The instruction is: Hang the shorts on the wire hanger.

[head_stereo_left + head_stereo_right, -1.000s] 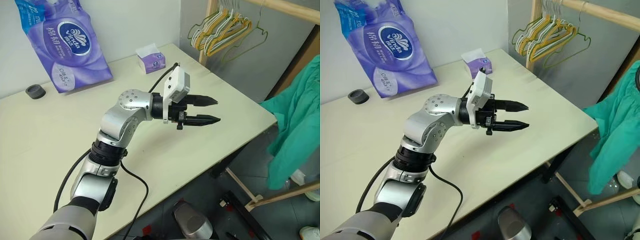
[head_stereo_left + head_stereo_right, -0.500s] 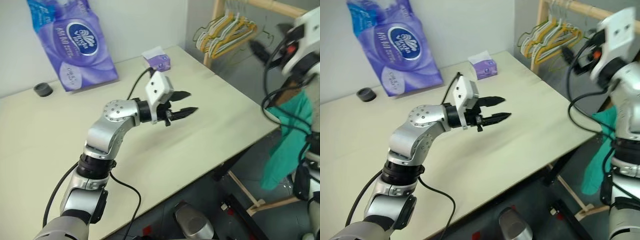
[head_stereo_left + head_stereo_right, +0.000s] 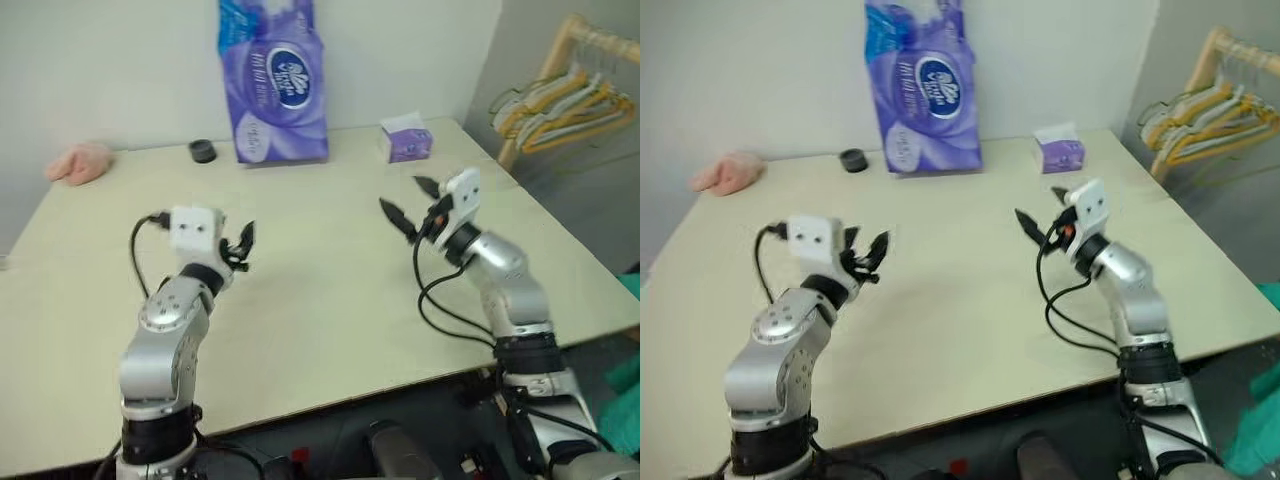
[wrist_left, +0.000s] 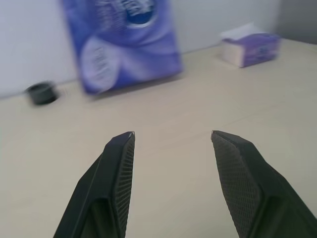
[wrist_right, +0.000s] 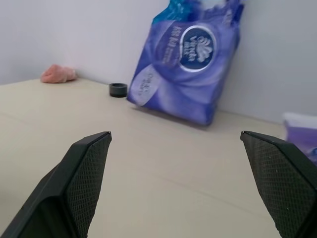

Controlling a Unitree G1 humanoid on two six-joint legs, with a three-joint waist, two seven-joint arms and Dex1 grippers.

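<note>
Head views: both arms over pale desk (image 3: 330, 300), both empty. Left gripper (image 3: 243, 245) jaws partly spread. Right gripper (image 3: 410, 203) jaws spread wide. Bunch of yellow and green hangers (image 3: 560, 100) on wooden rack (image 3: 545, 75), off desk's far right corner, well apart from both jaws. Teal cloth (image 3: 1255, 435) low at right edge, below desk, likely shorts; too little seen. Single wire hanger: cannot pick out.

Right wrist view: purple pack (image 5: 190, 62), black ring (image 5: 118, 89), pink cloth (image 5: 58, 74). Left wrist view: tissue box (image 4: 250, 47).
</note>
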